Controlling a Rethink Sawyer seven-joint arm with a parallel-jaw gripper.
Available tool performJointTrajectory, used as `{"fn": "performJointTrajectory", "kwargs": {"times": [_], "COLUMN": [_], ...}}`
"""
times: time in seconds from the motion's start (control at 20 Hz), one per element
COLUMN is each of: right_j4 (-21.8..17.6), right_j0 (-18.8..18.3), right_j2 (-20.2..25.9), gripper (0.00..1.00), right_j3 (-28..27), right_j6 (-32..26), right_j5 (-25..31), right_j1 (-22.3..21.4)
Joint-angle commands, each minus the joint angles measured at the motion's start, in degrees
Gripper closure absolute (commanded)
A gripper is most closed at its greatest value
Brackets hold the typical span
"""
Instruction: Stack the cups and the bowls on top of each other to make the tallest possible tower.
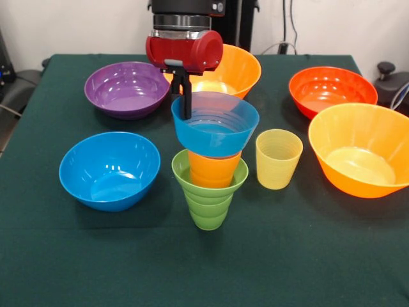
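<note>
Even, bright overhead light is casting soft shadows on the table (77, 268); small glare spots are showing inside the medium blue bowl (110, 170).

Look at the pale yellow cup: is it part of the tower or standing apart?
Standing apart. The pale yellow cup sits upright on the green cloth beside the tower, touching nothing.

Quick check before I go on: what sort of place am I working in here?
Likely a robotics lab or test bench, not a kitchen: a table under dark green cloth, plastic bowls such as the purple bowl laid out around a stacked tower, and cables on the white wall behind.
</note>
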Motion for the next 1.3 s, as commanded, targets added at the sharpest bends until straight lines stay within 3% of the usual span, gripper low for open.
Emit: {"fn": "performJointTrajectory", "kwargs": {"times": [0.05,0.5,0.9,1.3], "right_j4": [-2.04,-1.49,0.90,0.83], "right_j0": [1.36,1.45,1.35,1.92], "right_j2": [1.08,1.05,1.45,1.27], "gripper": [1.00,1.00,1.00,1.00], "right_j3": [0.01,-0.48,-4.91,-5.02], "right_j6": [5.26,6.03,5.03,5.45], "right_j5": [1.80,0.80,5.83,5.43], "right_j1": [3.55,3.71,3.99,4.09]}}
